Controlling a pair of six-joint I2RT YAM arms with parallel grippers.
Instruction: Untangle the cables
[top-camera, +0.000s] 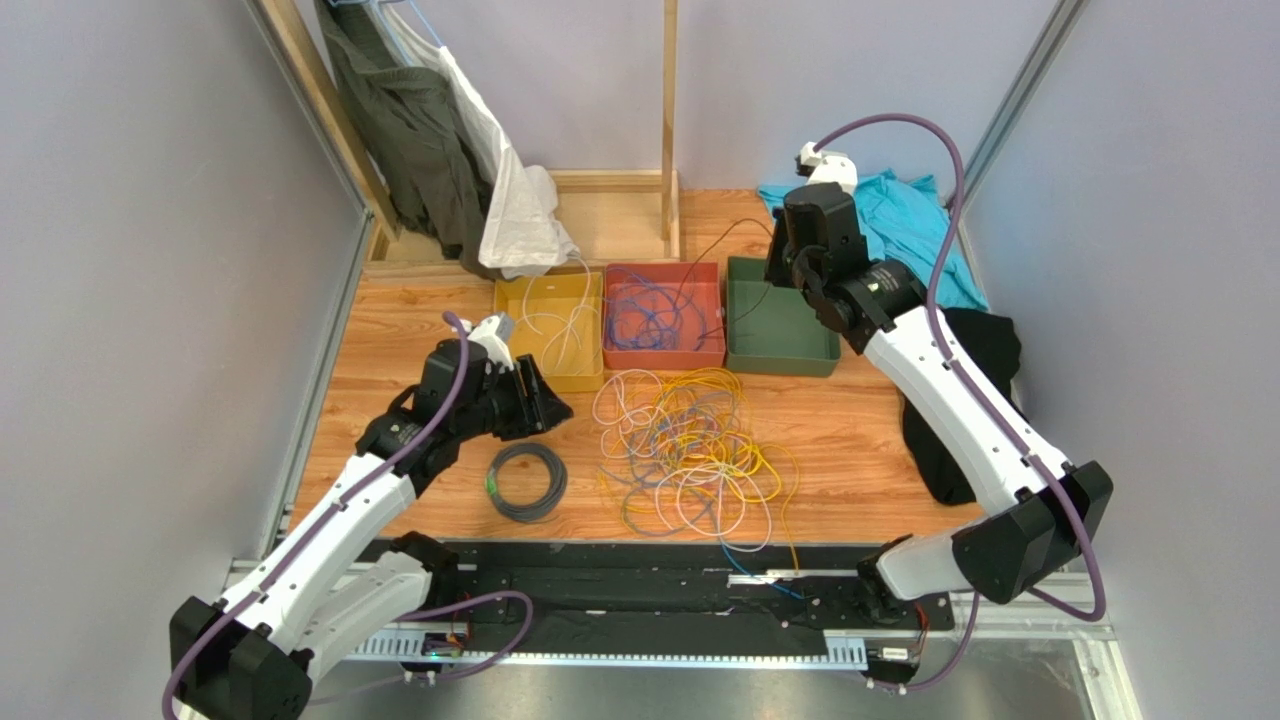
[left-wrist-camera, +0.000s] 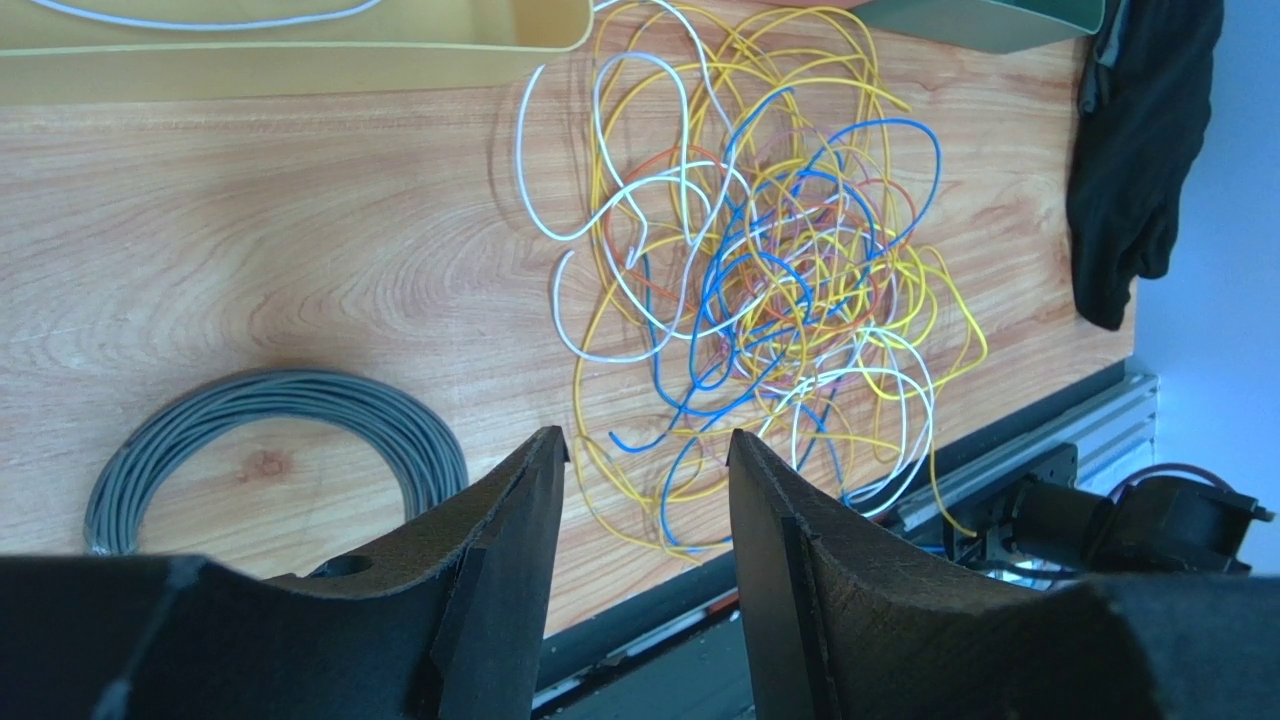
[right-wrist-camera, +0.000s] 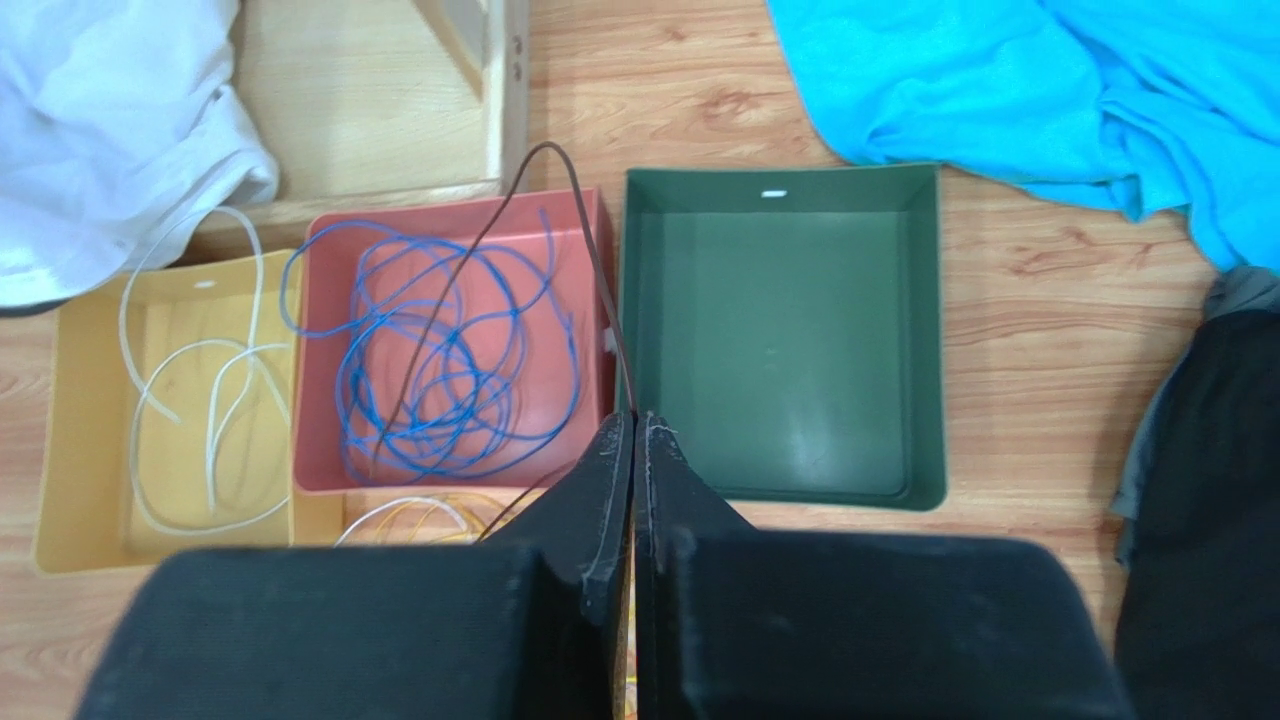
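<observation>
A tangle of yellow, blue, white and orange cables (top-camera: 691, 450) lies on the wooden table in front of the bins; it also shows in the left wrist view (left-wrist-camera: 766, 255). My left gripper (top-camera: 546, 402) (left-wrist-camera: 643, 443) is open and empty, hovering between the tangle and a grey cable coil (top-camera: 526, 480) (left-wrist-camera: 271, 435). My right gripper (top-camera: 777, 275) (right-wrist-camera: 633, 420) is shut on a thin brown cable (right-wrist-camera: 579, 195), held above the gap between the red bin (right-wrist-camera: 323, 480) and the green bin (right-wrist-camera: 781, 315). The brown cable arcs over the red bin down toward the tangle.
The yellow bin (top-camera: 519, 323) holds white cable (right-wrist-camera: 196, 375). The red bin (top-camera: 661, 275) holds blue cable (right-wrist-camera: 451, 360). The green bin (top-camera: 781, 360) has nothing in it. A blue cloth (top-camera: 902, 210) and black cloth (top-camera: 962, 405) lie at the right; a wooden frame (top-camera: 669, 120) stands behind.
</observation>
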